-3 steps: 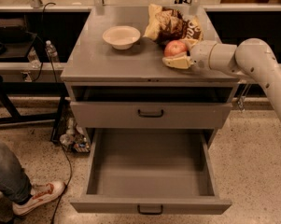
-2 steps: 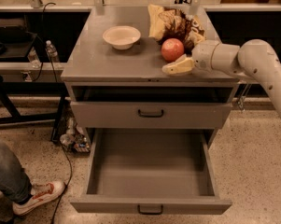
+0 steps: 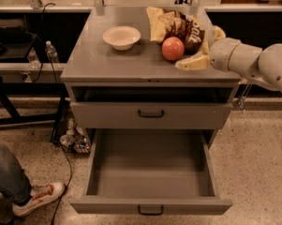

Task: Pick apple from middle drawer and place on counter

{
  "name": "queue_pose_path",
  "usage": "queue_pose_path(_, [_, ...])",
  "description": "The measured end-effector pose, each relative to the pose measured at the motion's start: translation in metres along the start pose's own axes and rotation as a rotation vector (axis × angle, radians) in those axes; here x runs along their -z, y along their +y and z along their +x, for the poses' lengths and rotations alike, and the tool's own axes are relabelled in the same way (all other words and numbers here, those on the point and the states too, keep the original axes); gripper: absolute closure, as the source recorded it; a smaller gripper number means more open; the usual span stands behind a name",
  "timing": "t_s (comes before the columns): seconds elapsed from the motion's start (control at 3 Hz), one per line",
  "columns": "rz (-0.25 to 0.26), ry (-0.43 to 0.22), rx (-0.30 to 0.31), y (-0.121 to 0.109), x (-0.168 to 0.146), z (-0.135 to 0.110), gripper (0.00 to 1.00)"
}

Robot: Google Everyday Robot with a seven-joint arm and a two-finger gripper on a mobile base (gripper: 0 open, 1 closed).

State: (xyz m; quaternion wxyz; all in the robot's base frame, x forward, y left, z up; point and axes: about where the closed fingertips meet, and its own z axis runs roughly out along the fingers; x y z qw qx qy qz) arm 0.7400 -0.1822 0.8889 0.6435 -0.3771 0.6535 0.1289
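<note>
The reddish-pink apple (image 3: 173, 48) rests on the grey counter (image 3: 112, 62), right of centre, just in front of the snack bags. My gripper (image 3: 204, 48) is at the counter's right edge, right of the apple, open and empty. One pale finger (image 3: 193, 63) lies low beside the apple and does not grip it. The middle drawer (image 3: 150, 205) is pulled far out below. Its deep tray is empty and its black handle faces front.
A white bowl (image 3: 122, 36) sits at the counter's back left. Snack bags (image 3: 178, 25) lie behind the apple. A shut drawer front (image 3: 151, 115) is above the open one. A person's leg and shoe (image 3: 23, 191) are at lower left. Cables and bottles lie left of the cabinet.
The gripper let go of the apple and drew back to the right. The apple stays on the counter, now clear of the fingers.
</note>
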Motion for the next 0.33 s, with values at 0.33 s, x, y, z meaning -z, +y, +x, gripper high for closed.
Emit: queue_pose_path(0.33, [0.155,-0.025,-0.006,-0.0238,0.0658,-0.008,0.0])
